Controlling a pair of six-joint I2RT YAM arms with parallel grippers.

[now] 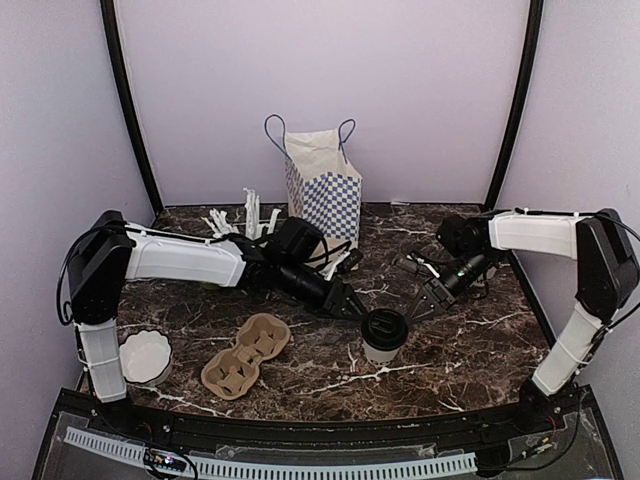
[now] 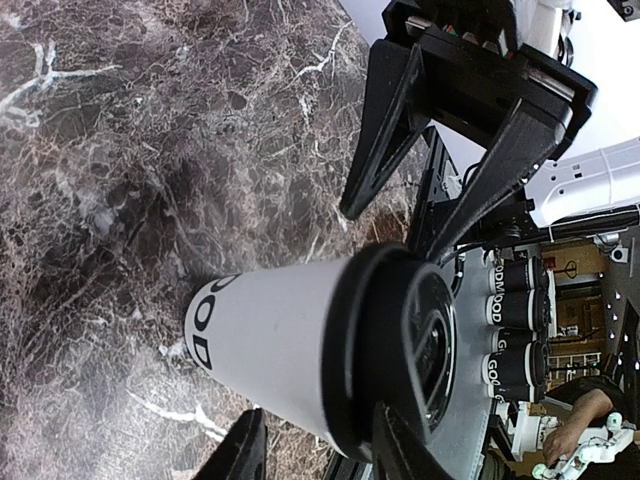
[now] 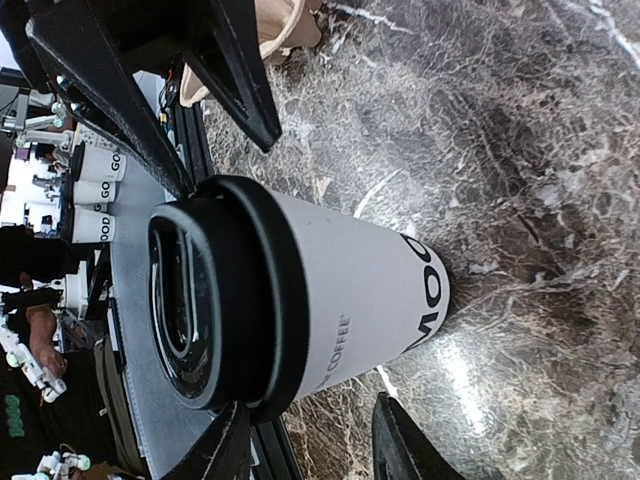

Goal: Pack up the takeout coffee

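One takeout coffee cup, white with a black lid, stands upright on the marble table at centre front. I see more in the background beyond the table. My left gripper is open just left of the cup. My right gripper is open just right of it. In the left wrist view the cup stands just ahead of the left gripper, one fingertip near its lid. In the right wrist view the cup stands just ahead of the open right gripper. Neither gripper holds it.
A brown pulp cup carrier lies front left of the cup. A blue-checked paper bag stands open at the back. A white cup with straws is behind the left arm. A white ribbed dish sits at the front left.
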